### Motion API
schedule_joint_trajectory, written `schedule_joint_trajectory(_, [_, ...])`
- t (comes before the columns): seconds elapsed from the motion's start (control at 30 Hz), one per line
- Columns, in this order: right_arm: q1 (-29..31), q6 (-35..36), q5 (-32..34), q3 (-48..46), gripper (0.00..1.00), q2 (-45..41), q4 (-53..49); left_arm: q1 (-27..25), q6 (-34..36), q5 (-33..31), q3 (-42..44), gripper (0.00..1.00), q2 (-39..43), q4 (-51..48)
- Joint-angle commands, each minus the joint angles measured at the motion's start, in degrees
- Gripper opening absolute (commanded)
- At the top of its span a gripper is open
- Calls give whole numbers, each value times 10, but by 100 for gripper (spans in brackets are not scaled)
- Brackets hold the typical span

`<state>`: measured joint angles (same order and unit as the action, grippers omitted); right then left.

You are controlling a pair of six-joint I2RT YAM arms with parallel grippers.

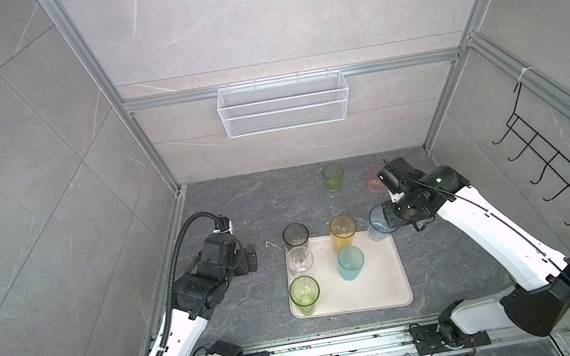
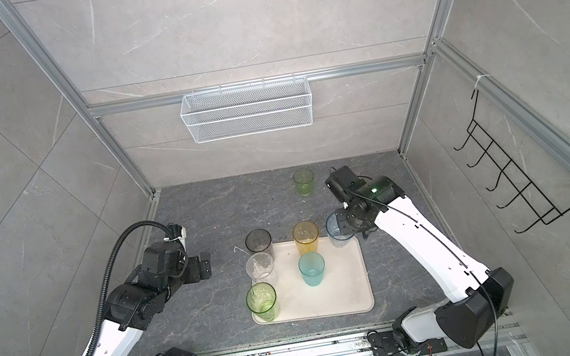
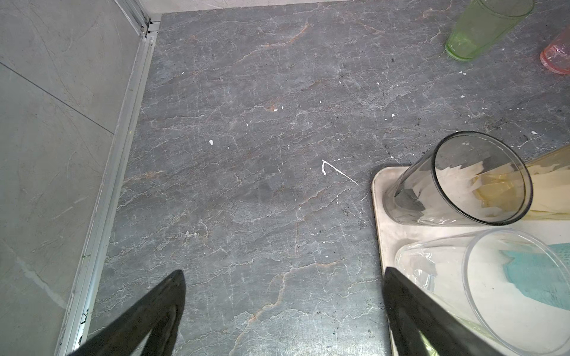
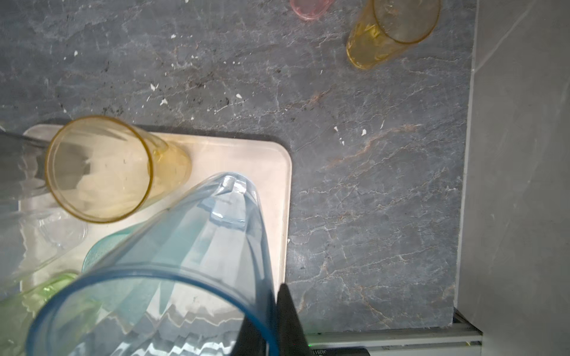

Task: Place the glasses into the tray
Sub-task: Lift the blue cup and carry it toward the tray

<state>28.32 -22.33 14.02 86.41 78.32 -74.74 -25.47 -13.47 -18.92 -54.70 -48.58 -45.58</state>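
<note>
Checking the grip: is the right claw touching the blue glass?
Touching: the right wrist view shows the right claw pinching the blue glass at its rim.

The white-and-black left arm (image 1: 180, 331) was folded low, its black parallel left gripper (image 1: 251, 258) held tilted with jaws spread wide. The matching right arm (image 1: 485, 228) reached forward, its right gripper (image 1: 388, 222) pinched closed on the rim of a see-through blue tumbler (image 1: 376, 230).

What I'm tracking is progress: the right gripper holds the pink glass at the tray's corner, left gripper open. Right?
No: in the right wrist view the right gripper holds the blue glass, not the pink glass, at the tray's corner. The left gripper is open.
</note>
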Motion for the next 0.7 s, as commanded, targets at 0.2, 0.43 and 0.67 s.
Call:
schedule_joint_trajectory(0.2, [40, -69, -27, -111, 0, -83, 22, 1, -5, 16, -9, 99, 6, -3])
schedule_joint_trajectory(0.43, [74, -106, -42, -183, 0, -112, 45, 1, -5, 20, -9, 99, 1, -3])
schedule_joint_trajectory(0.67, [128, -146, -30, -238, 0, -119, 61, 1, -4, 21, -9, 99, 0, -2])
